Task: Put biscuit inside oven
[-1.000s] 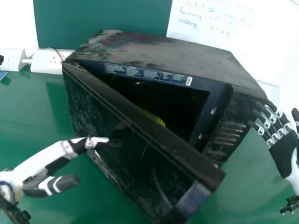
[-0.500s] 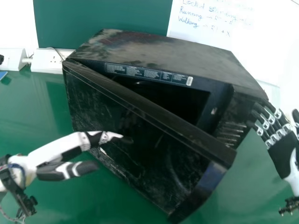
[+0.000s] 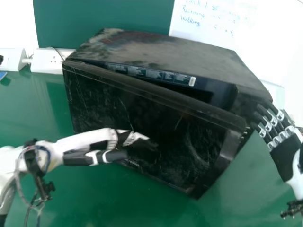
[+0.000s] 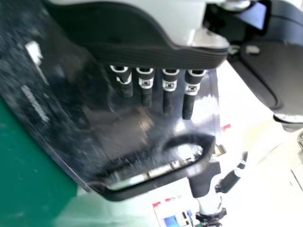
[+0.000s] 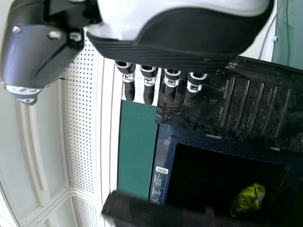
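Note:
The black oven point(image 3: 170, 52) stands with its door point(image 3: 189, 137) partly closed, a narrow gap remaining at the right side. My left hand point(image 3: 135, 142) has straight fingers against the door's outer face; in the left wrist view the left hand point(image 4: 156, 90) extends over the glossy door point(image 4: 94, 123). My right hand point(image 3: 284, 149) stays beside the oven's right side, fingers straight; the right wrist view shows the right hand point(image 5: 158, 87) by the control panel. Inside the cavity lies the green-yellow biscuit packet point(image 5: 248, 199).
A green table point(image 3: 85, 198) carries the oven. White socket boxes point(image 3: 46, 61) with a cable sit at the back left. Behind the oven are a green panel point(image 3: 104, 16) and a white board with handwriting point(image 3: 236, 28).
The door has swung further toward the oven's front, narrowing the gap and covering the packet in the head view. My left hand has moved right along with it; my right hand has hardly moved.

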